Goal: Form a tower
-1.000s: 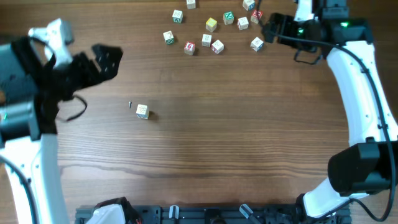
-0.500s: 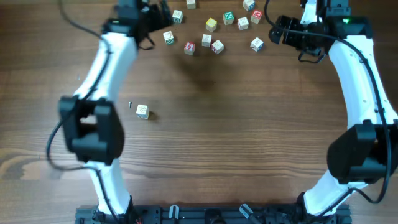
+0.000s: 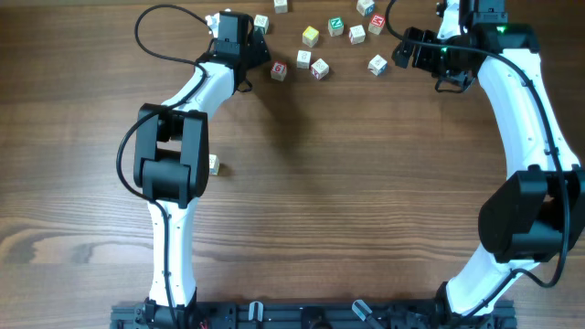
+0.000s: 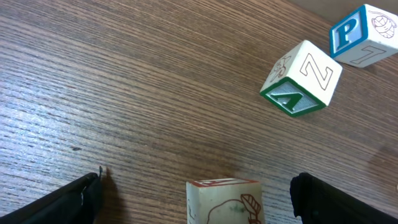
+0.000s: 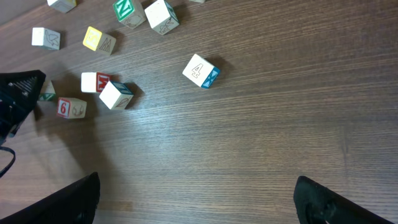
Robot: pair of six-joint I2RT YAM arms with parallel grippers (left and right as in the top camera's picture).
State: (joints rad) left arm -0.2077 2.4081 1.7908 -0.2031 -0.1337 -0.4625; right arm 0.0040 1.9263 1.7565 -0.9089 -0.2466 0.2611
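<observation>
Left tool (image 3: 256,47), jaws spread wide, hangs over the far side of the bench (image 3: 347,183) in the overhead view, at the left end of a scatter of letter cubes (image 3: 319,68). The right tool (image 3: 399,50), jaws equally apart and empty, hovers just beside a white cube (image 3: 377,64) at the scatter's right end. Every cube lies singly on the wood, none resting on another, so the tower is not yet begun. One lone cube (image 3: 212,164) sits well apart, half hidden beside the left arm (image 3: 169,164). From the left wrist, two dark fingers (image 4: 68,199) frame a red-edged cube (image 4: 224,199) that stands between them and touches neither, with a green-sided Z cube (image 4: 301,78) and a blue P cube (image 4: 367,34) farther off, just beside each other. From the right wrist, spread fingers (image 5: 329,202) hold nothing above bare wood. Ahead lie a cube marked 4 (image 5: 201,70), a red M cube (image 5: 94,81) close against a white one (image 5: 115,94), and a 6 cube (image 5: 71,107).
</observation>
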